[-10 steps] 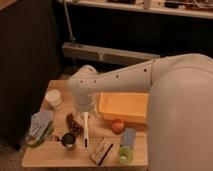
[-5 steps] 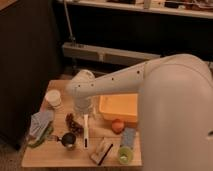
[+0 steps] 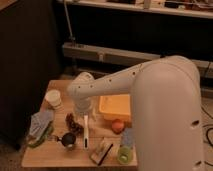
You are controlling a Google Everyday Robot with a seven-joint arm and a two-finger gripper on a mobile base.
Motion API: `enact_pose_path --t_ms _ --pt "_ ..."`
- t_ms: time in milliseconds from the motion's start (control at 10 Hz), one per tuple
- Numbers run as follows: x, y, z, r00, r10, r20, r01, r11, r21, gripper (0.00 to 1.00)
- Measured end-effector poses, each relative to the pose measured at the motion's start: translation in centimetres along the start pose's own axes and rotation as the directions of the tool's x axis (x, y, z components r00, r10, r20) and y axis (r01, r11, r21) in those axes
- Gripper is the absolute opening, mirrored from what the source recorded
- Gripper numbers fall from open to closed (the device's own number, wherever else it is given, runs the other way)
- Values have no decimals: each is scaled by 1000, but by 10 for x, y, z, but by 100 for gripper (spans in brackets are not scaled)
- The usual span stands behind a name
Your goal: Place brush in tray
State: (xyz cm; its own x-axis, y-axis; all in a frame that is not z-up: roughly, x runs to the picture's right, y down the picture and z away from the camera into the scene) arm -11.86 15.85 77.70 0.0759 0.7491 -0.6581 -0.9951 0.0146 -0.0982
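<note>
Camera view: the gripper point(image 3: 83, 111) has lowered to just above the brush point(image 3: 86, 132), which still lies flat on the counter point(image 3: 42, 156), left of the tray point(image 3: 117, 106). The gripper is partly open. Expect the grasp next.

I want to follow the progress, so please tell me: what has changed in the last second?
The white arm has come lower and nearer, so it covers more of the yellow-orange plastic tray. Its hand hangs just above the slim white stick-like brush. Nothing was taken or let go. The brush lies where it was on the wooden table, and the other things have not moved.
</note>
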Motion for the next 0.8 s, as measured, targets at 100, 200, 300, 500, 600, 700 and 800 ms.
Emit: enact_pose_path --t_ms 100,200,300,500,600,700,800 --pt "-1 0 1 1000 4 3 -4 1000 2 65" --pt "-3 -2 2 1000 9 6 -9 1000 4 65" --pt "-4 -2 3 1000 15 7 -15 1000 2 65" --pt "-7 -4 2 1000 23 13 -23 1000 2 65" --pt "-9 -4 3 1000 25 16 -25 1000 5 65" --pt "-11 -4 4 1000 22 21 -22 1000 10 65" --pt "-12 -3 5 1000 22 22 -22 1000 6 65"
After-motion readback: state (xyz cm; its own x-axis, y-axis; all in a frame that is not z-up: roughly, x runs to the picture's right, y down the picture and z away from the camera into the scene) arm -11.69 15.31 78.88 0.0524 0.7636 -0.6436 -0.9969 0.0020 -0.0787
